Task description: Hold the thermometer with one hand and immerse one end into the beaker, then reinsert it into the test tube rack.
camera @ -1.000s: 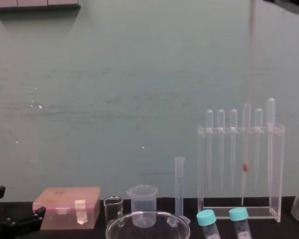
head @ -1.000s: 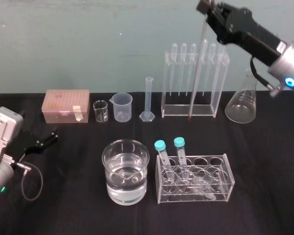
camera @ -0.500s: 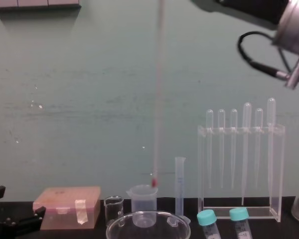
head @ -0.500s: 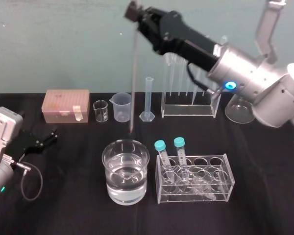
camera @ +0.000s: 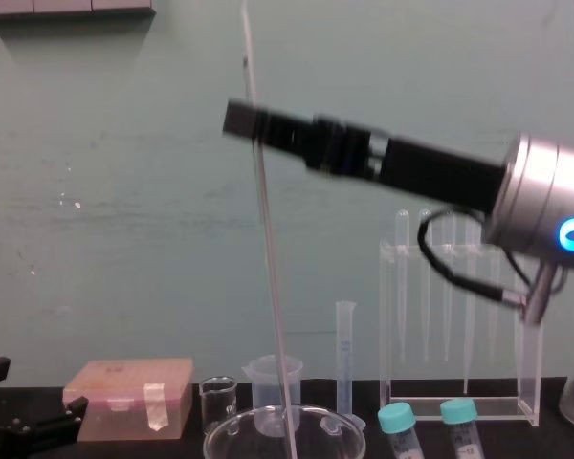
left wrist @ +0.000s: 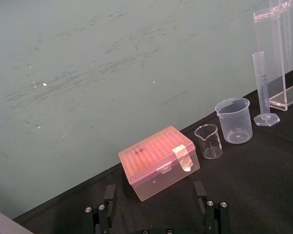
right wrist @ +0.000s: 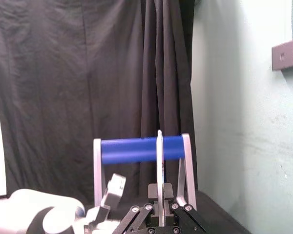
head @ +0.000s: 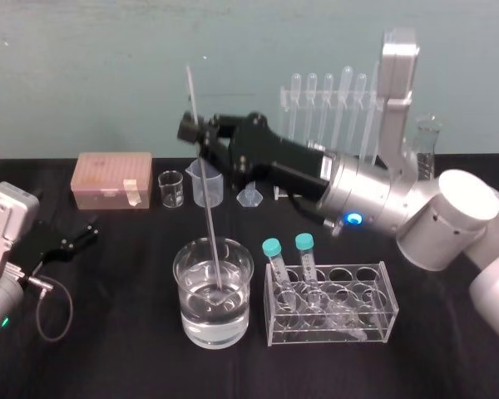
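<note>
Thermometer (head: 210, 224) is held slightly tilted, clamped near its upper part by the right gripper (head: 201, 143); its lower end is sunk inside the beaker (head: 183, 264); the pipette rack (camera: 459, 409) is seen behind; the left gripper (head: 81, 233) is held still above the surface (head: 116, 332), spread wide and empty.

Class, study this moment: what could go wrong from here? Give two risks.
1. The right gripper holds the thin thermometer tilted, its end down in the beaker. Pressing lower could crack it against the glass.
2. The pipette rack stands at the back holding pipettes. The long rod could strike them on reinsertion.
The left gripper rests parked at far left.
</note>
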